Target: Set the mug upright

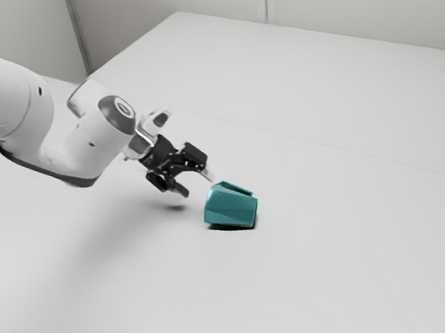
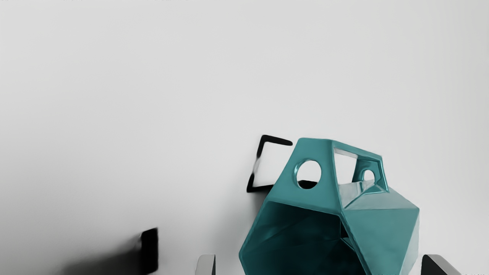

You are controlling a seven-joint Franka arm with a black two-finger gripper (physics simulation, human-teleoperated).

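Note:
The teal faceted mug (image 1: 231,208) lies on its side on the white table in the exterior view, with its handle on the upper side. My black gripper (image 1: 195,183) is held above the table at the mug's near left in that view, fingers apart. In the wrist view the mug (image 2: 382,233) shows its dark open mouth facing the camera and its handle with a round hole. The gripper (image 2: 318,263) stands open there, one fingertip on either side of the mug, with visible space between the left one and the mug.
The white table (image 1: 308,318) spreads around the mug. A large pale panel (image 1: 330,86) stands beyond it in the exterior view. Shadows of the hand and mug fall on the table.

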